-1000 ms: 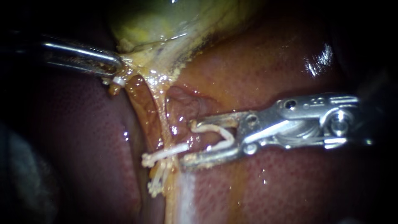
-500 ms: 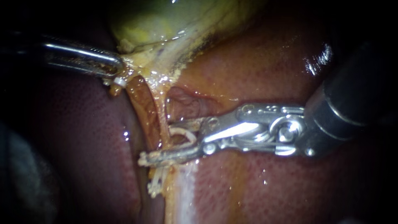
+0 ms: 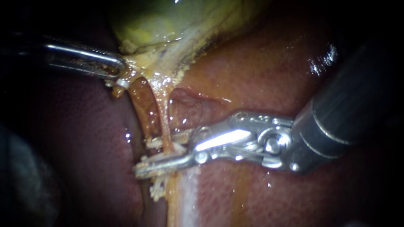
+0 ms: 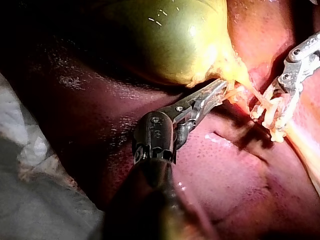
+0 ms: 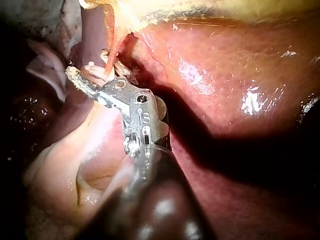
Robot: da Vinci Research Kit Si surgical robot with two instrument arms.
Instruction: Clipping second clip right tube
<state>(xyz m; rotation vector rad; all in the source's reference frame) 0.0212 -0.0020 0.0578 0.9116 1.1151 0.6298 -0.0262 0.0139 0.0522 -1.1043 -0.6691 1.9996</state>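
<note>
1. Two tubes run down from the gallbladder across the liver. The right tube is the thin pale strand, and a wider brownish tube lies just beside it.
2. The hand of our right instrument stands partly open, one jaw on each side of the right tube, which crosses the narrow gap between them. We cannot tell whether it has begun to squeeze. A white clip already sits on the tube just below the lower jaw.
3. The hand of our left instrument is closed on the gallbladder at its pale lower end. We judge that its pull is what holds the tubes taut.
4. We judge the right tube soft, wet, slippery and easily torn. It should be taken square across, between the seated clip and the gallbladder, squeezed steadily and not dragged sideways.
5. The endoscope view shows the tube's whole run and both hands at once.
6. Only the right wrist view looks along the jaws. It shows a pale clip lying between them against the right tube.
7. The left wrist view shows the left instrument biting from the side, and white clips clustered at the right instrument. It does not show the gap.
</note>
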